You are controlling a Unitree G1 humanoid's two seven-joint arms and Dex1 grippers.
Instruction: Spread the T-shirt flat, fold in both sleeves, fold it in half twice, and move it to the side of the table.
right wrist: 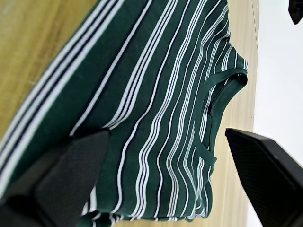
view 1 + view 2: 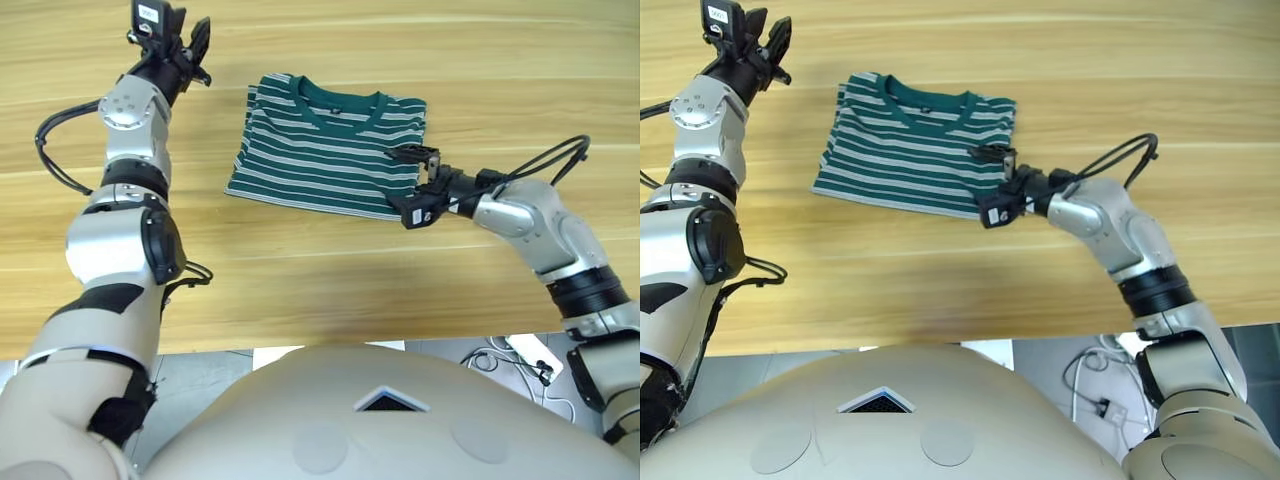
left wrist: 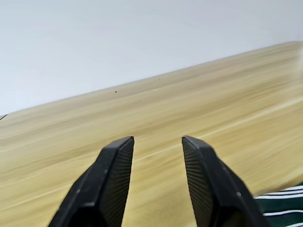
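Right gripper (image 2: 406, 181), fingers gaping over the green white-striped fabric T-shirt (image 2: 325, 145) edge, should likely pinch every layer; left gripper (image 3: 157, 142) partly open, empty.

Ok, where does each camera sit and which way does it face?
Left eye: on the head, facing forward and down at the shirt on the table; both arms show, left jaws clear of it, right jaws at its edge.
Right eye: same head, same scene.
Left wrist: on the left arm, facing past open jaws across the table; shirt corner shows.
Right wrist: on the right arm, close over the shirt, between its open jaws.
Shared: all four see the shirt.
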